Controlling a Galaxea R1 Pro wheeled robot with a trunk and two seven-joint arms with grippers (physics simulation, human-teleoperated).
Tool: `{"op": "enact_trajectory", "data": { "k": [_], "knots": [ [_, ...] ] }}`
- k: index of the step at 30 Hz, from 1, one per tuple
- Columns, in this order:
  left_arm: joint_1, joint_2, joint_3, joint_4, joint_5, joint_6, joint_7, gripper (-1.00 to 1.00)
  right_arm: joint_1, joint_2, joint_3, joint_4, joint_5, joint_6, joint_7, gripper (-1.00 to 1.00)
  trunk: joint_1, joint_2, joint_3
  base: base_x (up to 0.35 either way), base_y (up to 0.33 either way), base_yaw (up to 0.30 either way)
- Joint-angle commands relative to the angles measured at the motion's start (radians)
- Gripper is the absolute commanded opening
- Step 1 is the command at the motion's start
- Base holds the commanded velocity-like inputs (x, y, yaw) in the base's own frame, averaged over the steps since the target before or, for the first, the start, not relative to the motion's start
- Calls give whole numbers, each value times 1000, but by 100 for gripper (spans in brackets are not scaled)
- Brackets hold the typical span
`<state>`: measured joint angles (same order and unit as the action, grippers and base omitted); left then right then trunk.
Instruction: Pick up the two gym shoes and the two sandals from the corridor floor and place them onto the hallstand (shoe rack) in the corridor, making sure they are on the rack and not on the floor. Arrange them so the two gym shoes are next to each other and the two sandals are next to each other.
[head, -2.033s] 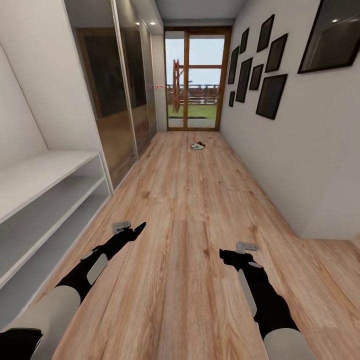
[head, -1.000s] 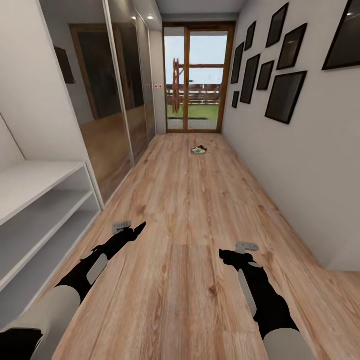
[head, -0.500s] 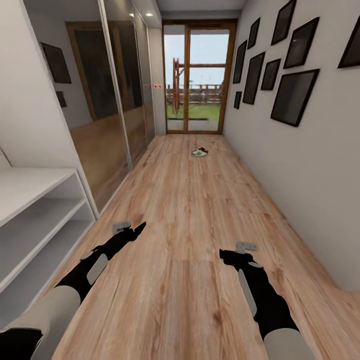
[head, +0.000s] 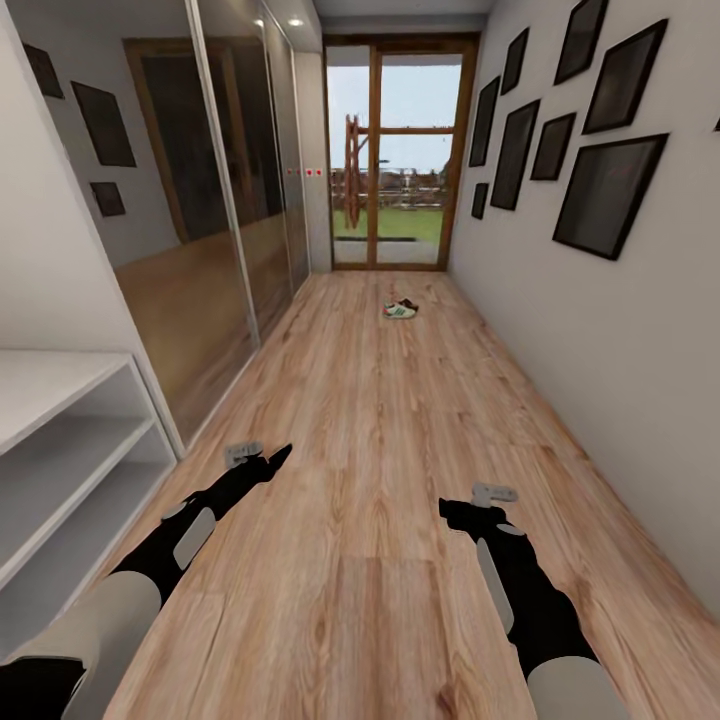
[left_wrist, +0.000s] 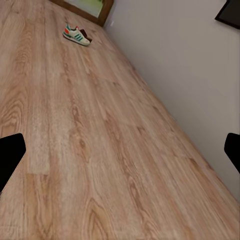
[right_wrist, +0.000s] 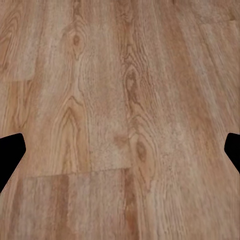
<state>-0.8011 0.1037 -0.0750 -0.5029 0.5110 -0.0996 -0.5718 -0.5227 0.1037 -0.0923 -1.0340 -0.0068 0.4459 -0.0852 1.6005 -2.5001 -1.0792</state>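
1. Rolling down the corridor was the step in hand: against the head views from the two seconds before, the hallstand (head: 60, 440) had slid further off to the left edge, the mirrored wardrobe doors (head: 215, 200) had come nearer, and the framed pictures (head: 608, 195) on the right wall loomed larger. The whole picture had shifted, so the base and camera had moved, not the things.
2. One gym shoe (head: 400, 310) lay on the corridor floor (head: 370, 450) far ahead, near the glass door (head: 400, 155), slightly larger than in the earlier frames. Something dark lay just beside it; the left wrist view showed the gym shoe (left_wrist: 77, 35) with a dark shape at its far side, too small to say whether it was a sandal. The second gym shoe could not be made out.
3. For the task, this meant approach only: nothing had been picked up, and the hallstand shelves in view carried no shoes.
4. The left gripper (head: 262, 458) hung low over the floor, its fingers (left_wrist: 10, 155) set wide apart at the frame's edges with only planks between them, holding and touching nothing.
5. The right gripper (head: 478, 500) was likewise spread wide, fingers (right_wrist: 10, 150) apart over bare floor, empty.
6. Both arms kept the same pose across the frames, well apart from the shoe.
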Motion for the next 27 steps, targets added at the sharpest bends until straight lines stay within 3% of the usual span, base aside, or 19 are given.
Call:
{"op": "enact_trajectory", "data": {
  "k": [1,27],
  "knots": [
    [-1,2,-8,1,6,-8,1,100,0,1,-1,-1,-1,5,-2,100,0,0,-1,349,0,0],
    [-1,1,-8,0,6,-8,-3,100,0,1,-3,0,-2,5,-1,100,0,0,-1,349,0,0]
  ]
}}
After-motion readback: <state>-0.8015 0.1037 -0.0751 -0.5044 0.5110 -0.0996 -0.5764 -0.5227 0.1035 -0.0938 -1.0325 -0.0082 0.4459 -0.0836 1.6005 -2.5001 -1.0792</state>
